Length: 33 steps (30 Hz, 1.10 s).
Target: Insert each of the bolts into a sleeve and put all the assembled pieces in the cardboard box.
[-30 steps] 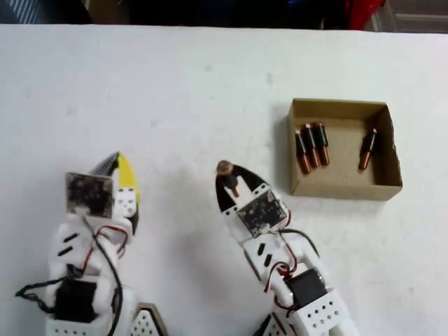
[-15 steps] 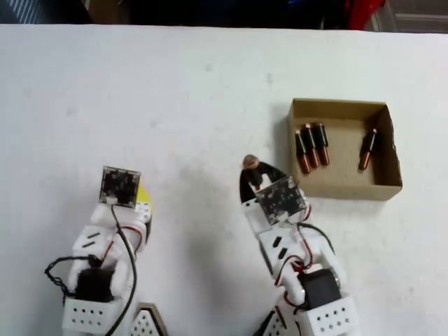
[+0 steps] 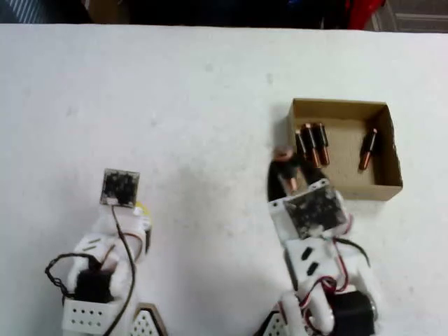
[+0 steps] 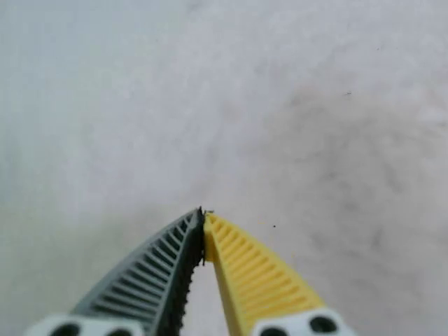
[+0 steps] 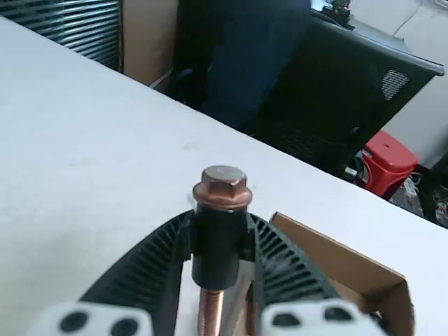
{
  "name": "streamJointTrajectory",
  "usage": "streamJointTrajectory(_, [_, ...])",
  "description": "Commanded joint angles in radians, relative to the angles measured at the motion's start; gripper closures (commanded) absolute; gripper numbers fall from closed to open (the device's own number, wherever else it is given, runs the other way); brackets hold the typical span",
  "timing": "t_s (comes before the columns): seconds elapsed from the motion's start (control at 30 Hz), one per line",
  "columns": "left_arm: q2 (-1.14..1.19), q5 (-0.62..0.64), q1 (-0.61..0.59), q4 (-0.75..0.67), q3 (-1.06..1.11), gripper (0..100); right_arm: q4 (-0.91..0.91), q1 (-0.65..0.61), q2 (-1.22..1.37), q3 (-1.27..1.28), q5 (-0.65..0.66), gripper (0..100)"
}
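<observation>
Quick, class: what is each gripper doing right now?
Left gripper: closed, holding nothing.
Right gripper: closed on a bolt-in-sleeve piece.

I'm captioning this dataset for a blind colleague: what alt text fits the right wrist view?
The right gripper is shut on a black sleeve with a copper bolt through it, the hex head poking out past the fingertips. Beyond it lie the white table and a corner of the cardboard box.

r jaws w/ bolt (image 3: 283, 152) beside box (image 3: 350, 190)
</observation>
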Motion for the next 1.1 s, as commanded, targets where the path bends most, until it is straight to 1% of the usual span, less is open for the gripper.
streamJointTrajectory(0.0, [-0.010,0.026,-0.035,0.032,0.000,98,0.030,0.058,0.137,-0.176,0.006,98.1])
streamJointTrajectory(0.13, [-0.010,0.028,-0.074,0.094,0.000,98,0.025,0.130,0.357,-0.305,0.005,98.1])
streamJointTrajectory(0.3, [-0.010,0.028,-0.084,0.143,0.000,98,0.018,0.200,0.618,-0.451,0.005,98.1])
streamJointTrajectory(0.47, [-0.010,0.028,-0.088,0.198,0.000,98,-0.087,0.263,0.912,-0.522,0.012,98.1])
streamJointTrajectory(0.63, [-0.010,0.028,-0.088,0.198,0.000,98,-0.157,0.320,1.218,-0.631,0.014,98.1])
streamJointTrajectory(0.8, [-0.010,0.028,-0.088,0.198,0.000,98,-0.196,0.387,1.531,-0.809,0.014,98.1])
streamJointTrajectory(0.93, [-0.010,0.028,-0.088,0.198,0.000,98,-0.188,0.435,1.767,-0.974,0.014,98.1])
streamJointTrajectory(1.07, [-0.008,0.028,-0.088,0.198,0.000,98,-0.188,0.466,1.945,-1.082,0.021,98.1])
